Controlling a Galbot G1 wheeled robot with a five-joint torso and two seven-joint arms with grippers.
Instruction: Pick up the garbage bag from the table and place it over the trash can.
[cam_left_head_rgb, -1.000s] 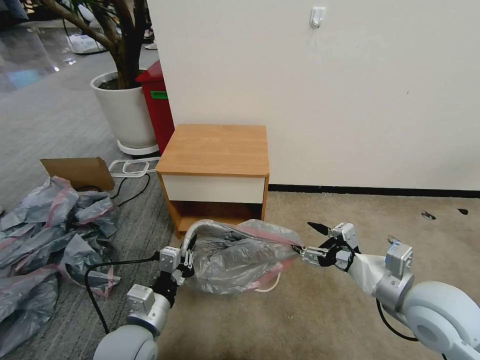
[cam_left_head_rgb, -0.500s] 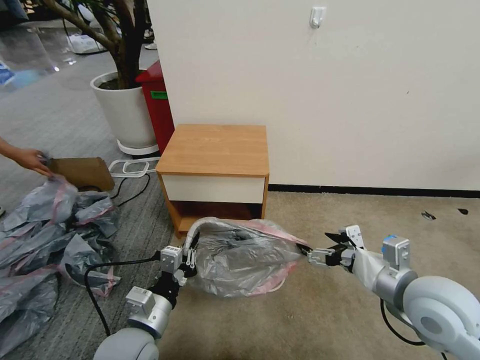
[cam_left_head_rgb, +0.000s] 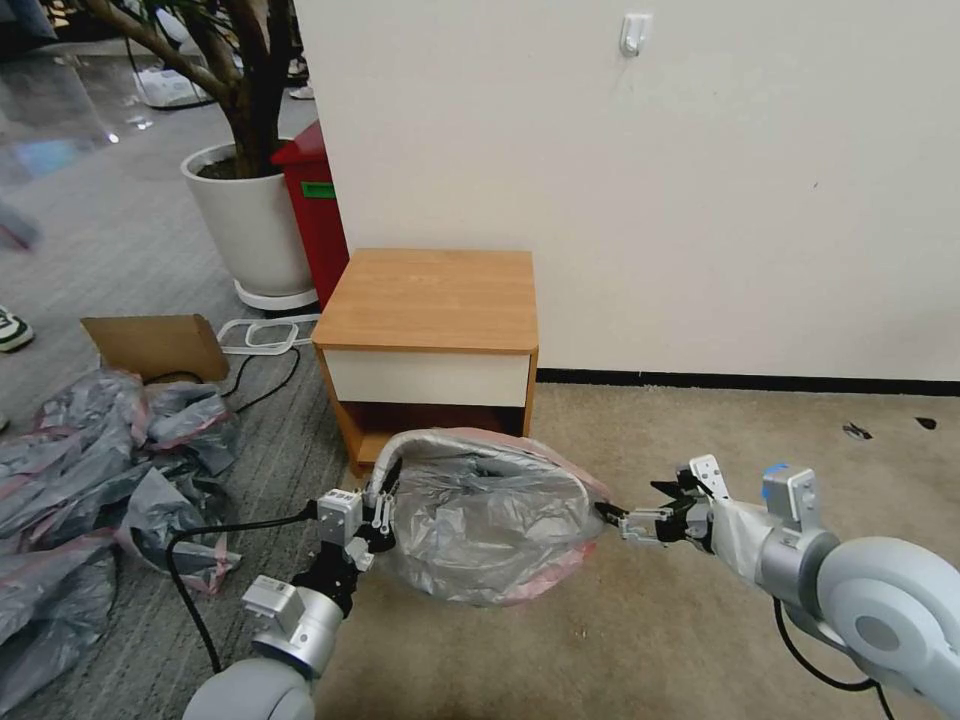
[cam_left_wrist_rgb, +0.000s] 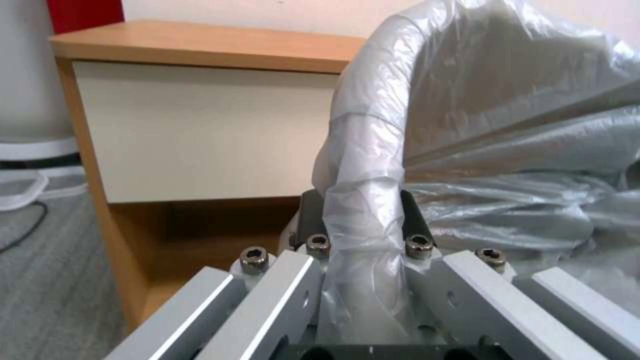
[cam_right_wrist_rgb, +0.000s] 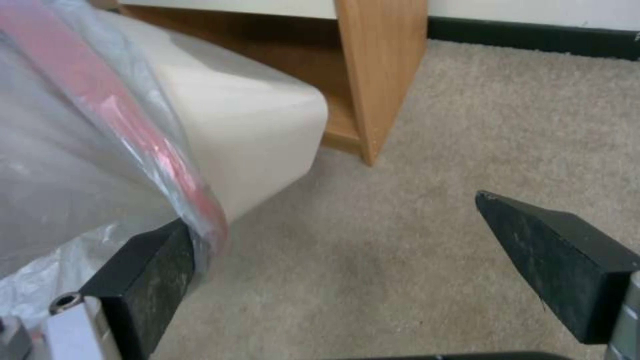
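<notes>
Step in hand: draping the garbage bag (cam_left_head_rgb: 480, 525) over the trash can (cam_right_wrist_rgb: 247, 135); the table (cam_left_head_rgb: 430, 300) top at 12 o'clock is bare, so the pick-up looks done.

Garbage bag: stretched over the bin on the carpet directly in front of the table, its pink-red band running along the rim from 12 toward 3 o'clock of the bin and under its near side.

Trash can: almost wholly wrapped; in the right wrist view a cream wall shows beside the table's leg, with plastic not yet pulled down over that corner.

Left gripper (cam_left_head_rgb: 372, 515): at the bin's 9 o'clock edge, fingers (cam_left_wrist_rgb: 313, 235) clamped on a bunched roll of bag rim that rises between them.

Right gripper (cam_left_head_rgb: 640, 512): at the bin's 3 o'clock edge, fingers (cam_right_wrist_rgb: 143, 280) spread wide apart; one pad touches the pink band, the other is well clear over carpet, so nothing is gripped.

Next move, as a judgement: the rim needs seating lower around the bin's edge on the right side, with slack kept so the thin film does not tear or spring off.

Heap of bags (cam_left_head_rgb: 90, 480): at 9 o'clock on the floor, disturbed by a person's hand.
</notes>
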